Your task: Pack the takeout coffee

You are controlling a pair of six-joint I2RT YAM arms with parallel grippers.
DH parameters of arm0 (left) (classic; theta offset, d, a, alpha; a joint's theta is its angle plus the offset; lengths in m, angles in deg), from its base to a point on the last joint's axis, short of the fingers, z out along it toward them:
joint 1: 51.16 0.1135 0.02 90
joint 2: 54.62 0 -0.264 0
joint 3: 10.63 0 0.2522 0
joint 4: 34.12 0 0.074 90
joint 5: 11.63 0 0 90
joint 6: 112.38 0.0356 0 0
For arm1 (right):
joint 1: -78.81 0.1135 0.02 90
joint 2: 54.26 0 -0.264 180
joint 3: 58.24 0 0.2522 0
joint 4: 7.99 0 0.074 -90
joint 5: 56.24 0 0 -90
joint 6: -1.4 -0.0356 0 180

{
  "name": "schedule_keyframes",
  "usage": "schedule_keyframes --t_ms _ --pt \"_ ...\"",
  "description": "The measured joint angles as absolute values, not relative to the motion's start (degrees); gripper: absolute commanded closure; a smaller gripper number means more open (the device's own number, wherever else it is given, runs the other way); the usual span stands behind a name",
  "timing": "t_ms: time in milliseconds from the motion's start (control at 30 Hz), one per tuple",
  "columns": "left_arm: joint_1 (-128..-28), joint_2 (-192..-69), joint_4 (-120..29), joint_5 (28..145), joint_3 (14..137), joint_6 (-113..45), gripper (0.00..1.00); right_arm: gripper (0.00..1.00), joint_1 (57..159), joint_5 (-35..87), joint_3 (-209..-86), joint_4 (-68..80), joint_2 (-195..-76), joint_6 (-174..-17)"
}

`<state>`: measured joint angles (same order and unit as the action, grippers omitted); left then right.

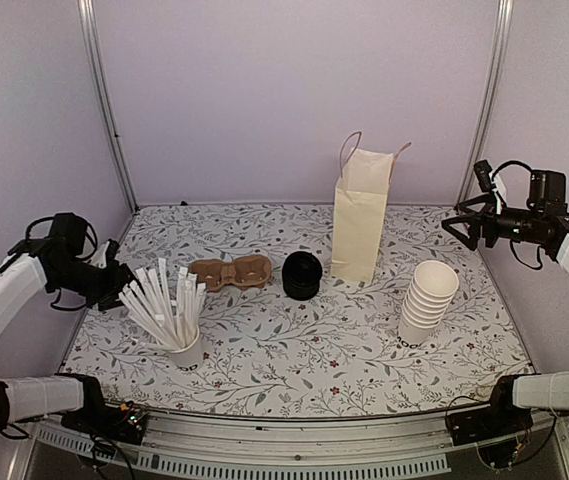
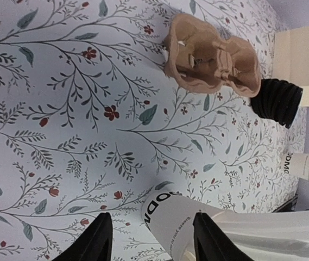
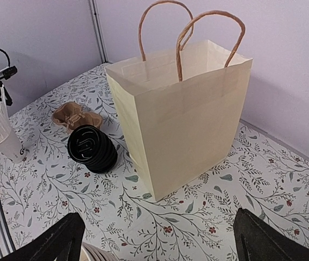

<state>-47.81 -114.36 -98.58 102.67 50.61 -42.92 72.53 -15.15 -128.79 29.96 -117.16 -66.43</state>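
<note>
No takeout coffee with a black lid shows in any view. My left gripper (image 1: 119, 288) hangs at the table's left side, just left of a white cup of stir sticks (image 1: 186, 352). In the left wrist view the lettered base of that cup (image 2: 170, 217) lies beyond the partly open left gripper (image 2: 151, 215), and nothing is held. My right gripper (image 1: 459, 228) is raised at the far right, wide open and empty. In the right wrist view the right gripper (image 3: 158, 215) looks down towards the paper bag (image 3: 181, 114).
The cream paper bag (image 1: 359, 225) with handles stands upright at the back centre. A stack of black lids (image 1: 302, 275) lies left of it, and a brown cardboard carrier (image 1: 230, 272) further left. A stack of lidless white cups (image 1: 426, 305) stands front right.
</note>
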Motion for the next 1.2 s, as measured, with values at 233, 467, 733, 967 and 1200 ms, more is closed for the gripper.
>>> schedule_keyframes --t_ms 233,467,733,967,1200 --pt "-54.8 -113.8 -98.9 107.0 46.8 -42.0 0.51 0.01 72.5 -16.4 -128.8 30.2 -117.9 -66.0" --pt "-59.1 -115.1 -98.3 109.4 46.8 -41.1 0.57 0.01 72.5 -17.2 -128.8 30.3 -118.4 -66.0" --pt "-64.0 -119.8 -97.7 107.0 46.9 -41.3 0.8 0.01 72.5 -17.2 -128.8 30.8 -118.4 -66.0" --pt "-65.2 -120.6 -97.6 102.8 48.5 -41.8 0.96 0.01 72.5 -17.2 -128.8 31.1 -118.4 -66.0" --pt "-65.3 -122.6 -97.5 97.9 54.0 -41.4 1.0 0.01 72.5 -17.4 -128.8 31.1 -118.5 -66.0"
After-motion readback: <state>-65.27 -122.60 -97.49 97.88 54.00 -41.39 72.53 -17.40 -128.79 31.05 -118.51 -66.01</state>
